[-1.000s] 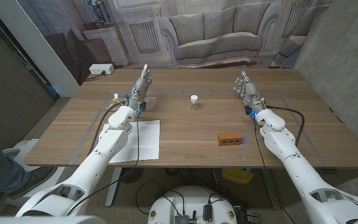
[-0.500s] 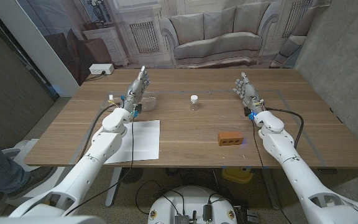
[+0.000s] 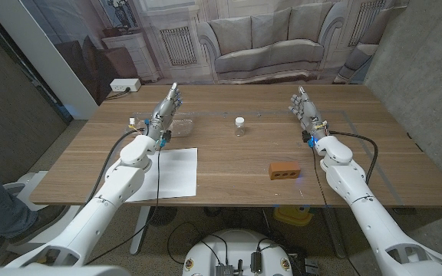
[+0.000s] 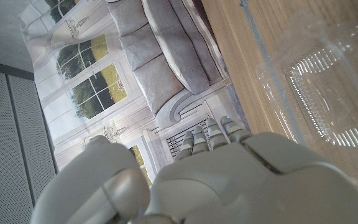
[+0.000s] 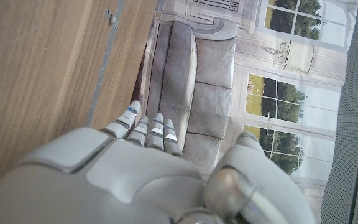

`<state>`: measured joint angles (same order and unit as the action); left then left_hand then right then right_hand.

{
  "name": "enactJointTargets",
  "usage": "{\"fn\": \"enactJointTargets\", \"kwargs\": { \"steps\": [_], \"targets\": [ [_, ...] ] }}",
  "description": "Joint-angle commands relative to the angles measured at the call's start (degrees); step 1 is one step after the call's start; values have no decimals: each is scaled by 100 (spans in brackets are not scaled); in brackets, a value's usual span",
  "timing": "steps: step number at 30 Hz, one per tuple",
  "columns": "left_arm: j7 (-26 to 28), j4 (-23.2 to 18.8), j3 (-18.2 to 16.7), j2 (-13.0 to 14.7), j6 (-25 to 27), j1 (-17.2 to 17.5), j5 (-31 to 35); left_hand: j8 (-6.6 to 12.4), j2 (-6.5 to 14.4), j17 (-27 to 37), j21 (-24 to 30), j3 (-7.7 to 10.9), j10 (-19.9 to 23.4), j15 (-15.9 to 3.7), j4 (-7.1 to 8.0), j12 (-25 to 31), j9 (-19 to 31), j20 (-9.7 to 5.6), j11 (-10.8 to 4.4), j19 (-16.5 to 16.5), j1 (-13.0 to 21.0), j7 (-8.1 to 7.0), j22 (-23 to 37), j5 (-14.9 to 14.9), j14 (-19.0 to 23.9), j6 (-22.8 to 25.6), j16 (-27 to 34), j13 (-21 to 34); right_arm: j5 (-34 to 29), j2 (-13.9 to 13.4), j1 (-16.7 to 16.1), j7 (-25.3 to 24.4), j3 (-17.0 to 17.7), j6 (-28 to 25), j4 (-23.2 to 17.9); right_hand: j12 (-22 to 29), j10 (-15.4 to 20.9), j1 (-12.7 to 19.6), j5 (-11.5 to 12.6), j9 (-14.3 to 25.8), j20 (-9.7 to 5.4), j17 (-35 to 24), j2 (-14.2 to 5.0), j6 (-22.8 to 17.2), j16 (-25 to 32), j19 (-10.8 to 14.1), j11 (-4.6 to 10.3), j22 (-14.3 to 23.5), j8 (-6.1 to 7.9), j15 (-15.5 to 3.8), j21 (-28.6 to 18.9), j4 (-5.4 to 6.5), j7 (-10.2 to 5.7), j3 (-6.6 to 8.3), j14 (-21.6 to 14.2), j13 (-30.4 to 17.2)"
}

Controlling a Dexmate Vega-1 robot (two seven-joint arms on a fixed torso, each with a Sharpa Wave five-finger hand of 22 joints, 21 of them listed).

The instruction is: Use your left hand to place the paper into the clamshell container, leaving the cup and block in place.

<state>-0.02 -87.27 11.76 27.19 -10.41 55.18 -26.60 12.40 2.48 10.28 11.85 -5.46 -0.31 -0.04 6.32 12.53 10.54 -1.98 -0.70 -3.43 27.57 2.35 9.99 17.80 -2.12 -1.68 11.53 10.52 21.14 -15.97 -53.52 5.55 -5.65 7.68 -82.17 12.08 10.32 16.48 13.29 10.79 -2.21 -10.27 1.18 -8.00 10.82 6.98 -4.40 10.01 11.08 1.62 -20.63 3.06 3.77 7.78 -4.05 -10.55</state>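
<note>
While paper (image 3: 171, 170) outside, clamshell container (image 3: 181, 123) unfilled

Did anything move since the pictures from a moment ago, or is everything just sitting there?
Mainly the left arm moved. Its elbow swung outward toward the table's left edge, and the left robot hand slid slightly left, staying raised by the clamshell container. It grabbed nothing. The paper, the cup and the block stayed where they were; the right robot hand shifted slightly.

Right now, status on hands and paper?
Left hand open, above clamshell container. Right hand open, idle. Paper untouched on table. Nothing blocking.
</note>
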Motion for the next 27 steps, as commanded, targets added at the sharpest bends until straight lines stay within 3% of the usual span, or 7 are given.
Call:
{"fn": "enactJointTargets", "kwargs": {
  "steps": [1,7,27],
  "targets": [
    [164,-169,47,192,-182,232,12,40,18,11,68,14,191,10,-57,86,12,-171,24,153,103,16,24,27,158,156,50,25,-69,0,-18,-101,-59,81,-164,39,82,21,17,10,-136,-21,-48,-110,34,85,-3,11,55,-4,17,-17,12,19,-74,-8],
    [201,-227,96,277,-321,326,11,63,33,13,101,8,366,-4,-102,111,14,-156,32,320,196,33,26,25,328,320,65,27,-81,-29,-52,-208,-49,-38,-276,49,111,36,17,10,-142,-19,-67,-128,33,98,3,12,58,-17,30,-25,9,27,-88,-8],
    [619,-714,275,712,-373,661,148,66,48,16,86,-7,500,-16,-133,114,17,-133,34,372,271,26,29,17,433,451,50,31,-49,-79,-126,-385,13,-126,-377,69,180,64,11,11,-157,-18,-101,-196,43,178,20,17,72,-24,50,-47,-7,34,-159,-9]
  ]
}}
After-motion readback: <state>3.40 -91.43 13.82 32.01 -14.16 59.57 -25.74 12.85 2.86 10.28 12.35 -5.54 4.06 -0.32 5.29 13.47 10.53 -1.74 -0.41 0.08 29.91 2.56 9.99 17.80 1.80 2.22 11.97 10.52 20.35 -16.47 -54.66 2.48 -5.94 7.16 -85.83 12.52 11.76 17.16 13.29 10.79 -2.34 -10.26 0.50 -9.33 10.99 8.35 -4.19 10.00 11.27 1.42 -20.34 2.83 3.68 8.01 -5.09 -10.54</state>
